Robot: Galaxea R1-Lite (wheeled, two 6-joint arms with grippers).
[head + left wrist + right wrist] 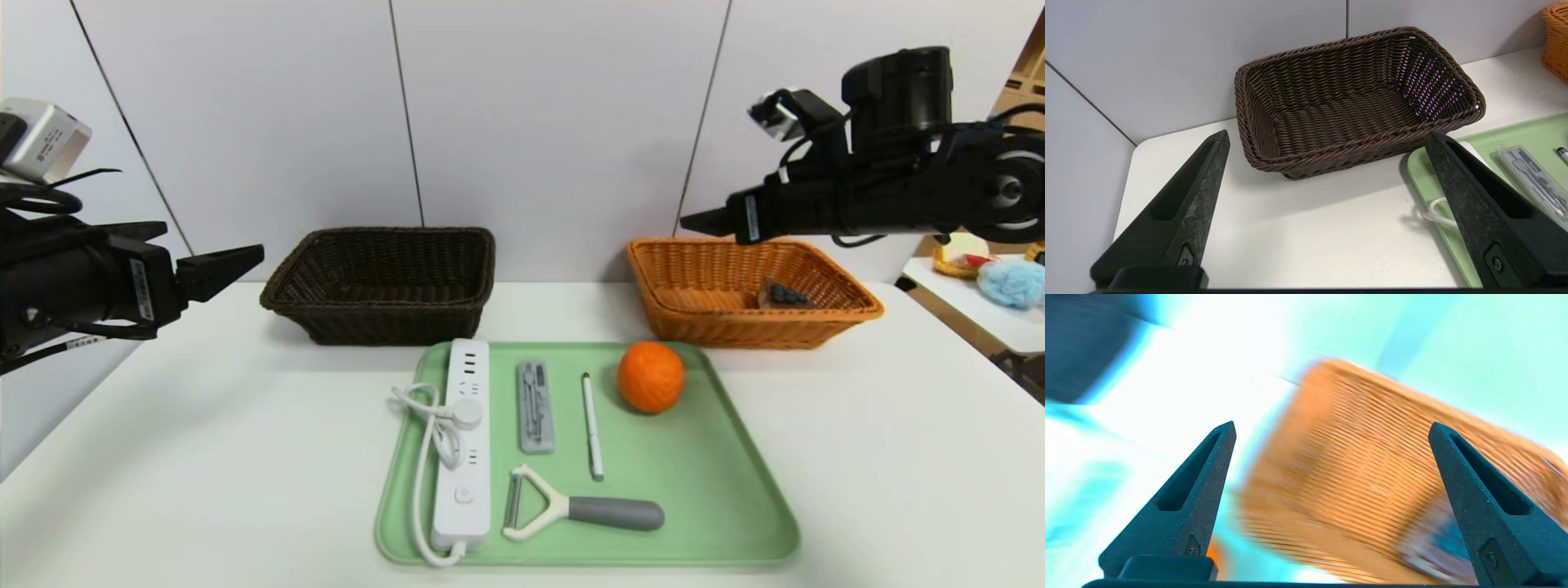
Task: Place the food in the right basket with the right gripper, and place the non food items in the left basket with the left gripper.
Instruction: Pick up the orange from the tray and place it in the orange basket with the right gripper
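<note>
While the near edge of the white table [857,490] carries nothing but a pale green tray [718,490], that tray holds most of the task's things. Nearest the robot lies the white Y-peeler [571,510], its grey handle pointing to the robot's right. Along the tray's left side runs the white power strip [465,441] with its cord [424,457] looped beside it and spilling over the tray's rim. Just right of the strip lies the slim grey case [535,407], then the white pen [592,426], both lengthwise. At the tray's far right corner sits the round orange fruit [651,376], well below and to the left of the right gripper.

Beyond the tray stand the two baskets against the wall. The dark brown left basket [384,282] holds nothing that can be seen. The orange-tan right basket [747,290] holds the cake slice [784,294] with its dark blueberry top, resting on the basket floor toward its right side.

The left gripper [245,260] hovers high at the table's left edge, fingers spread wide with nothing between them, pointing toward the left basket and apart from it. The right gripper [702,220] hangs in the air above the right basket's far left rim, fingers [1204,477] spread and holding nothing; the cake slice lies below it and to its right, clear of the tips.
</note>
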